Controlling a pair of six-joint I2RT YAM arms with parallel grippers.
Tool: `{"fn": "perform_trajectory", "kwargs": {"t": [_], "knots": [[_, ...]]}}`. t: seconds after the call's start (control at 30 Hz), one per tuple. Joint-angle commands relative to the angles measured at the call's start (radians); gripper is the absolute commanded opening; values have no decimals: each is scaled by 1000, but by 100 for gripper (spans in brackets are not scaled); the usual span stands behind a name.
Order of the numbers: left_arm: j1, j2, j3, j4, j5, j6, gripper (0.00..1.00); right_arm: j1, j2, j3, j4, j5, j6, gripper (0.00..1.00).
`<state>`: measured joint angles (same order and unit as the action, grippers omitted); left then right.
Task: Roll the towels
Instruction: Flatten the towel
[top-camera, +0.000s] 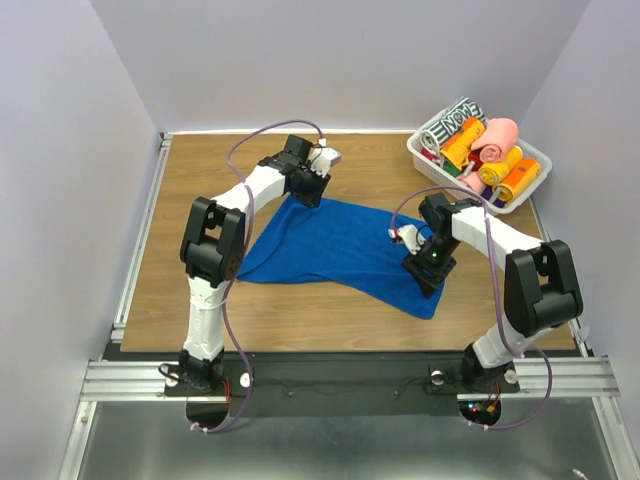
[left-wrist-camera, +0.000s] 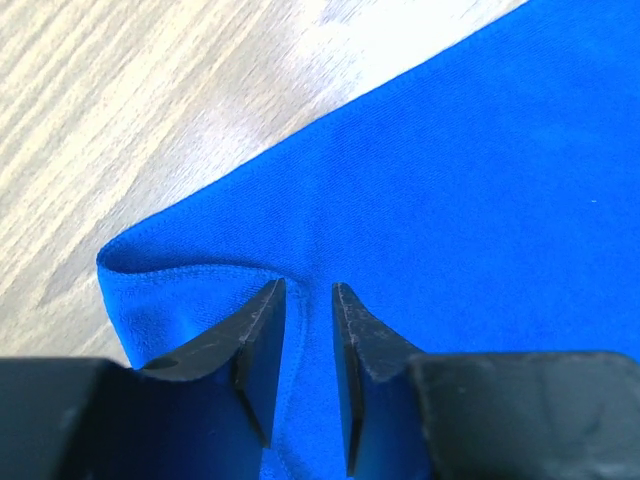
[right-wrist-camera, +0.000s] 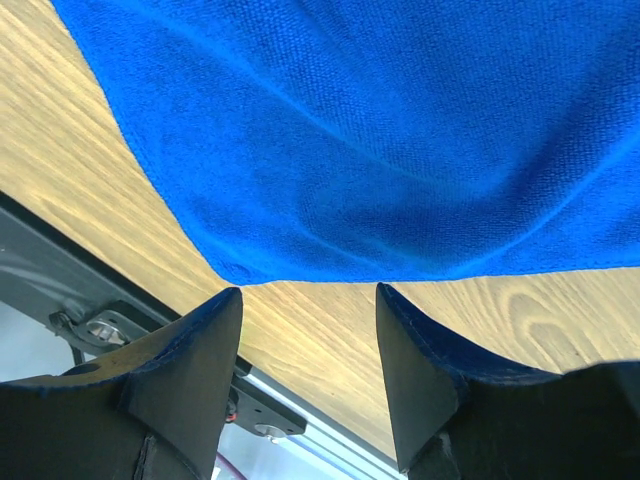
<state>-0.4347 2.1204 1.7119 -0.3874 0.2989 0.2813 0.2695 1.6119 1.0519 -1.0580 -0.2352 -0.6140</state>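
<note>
Hovering right pincer (right-wrist-camera: 308, 292) released, empty, just off blue towel (top-camera: 335, 250) near corner; towel spread on surface (top-camera: 200, 180). Left pincer (left-wrist-camera: 308, 288) narrow over far corner, not grasping. Risk: my shallow pinch slips, roll skews.

The towel (top-camera: 335, 248) lies mid-frame on the surface (top-camera: 200, 170). The left gripper (top-camera: 311, 191) is at its upper-left corner, the right gripper (top-camera: 425, 278) at its lower-right. A basket (top-camera: 418, 150) holding rolls (top-camera: 480, 150) stands upper right.
</note>
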Motion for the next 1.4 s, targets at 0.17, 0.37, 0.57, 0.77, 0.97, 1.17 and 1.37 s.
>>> {"fn": "perform_trajectory", "kwargs": {"t": [0.17,0.37,0.57,0.77,0.97,1.17,1.37], "knots": [[-6,49,35,-27,-49,-7,40,5,-1,20,-45,-47,-6,61],[-6,79,52,-25,-63,-11,38,5,-4,17,-59,-58,-13,61],[-4,72,65,-38,-64,-16,12,5,20,-36,-45,-20,-27,61],[33,-8,40,-47,-93,-13,0,4,48,-85,3,65,-33,61],[152,-51,87,-62,-155,47,0,5,55,-99,29,135,-47,61],[283,13,189,-65,-155,94,0,5,75,-81,46,171,-46,61],[347,72,244,-53,-155,124,41,5,51,2,30,146,-27,61]]}}
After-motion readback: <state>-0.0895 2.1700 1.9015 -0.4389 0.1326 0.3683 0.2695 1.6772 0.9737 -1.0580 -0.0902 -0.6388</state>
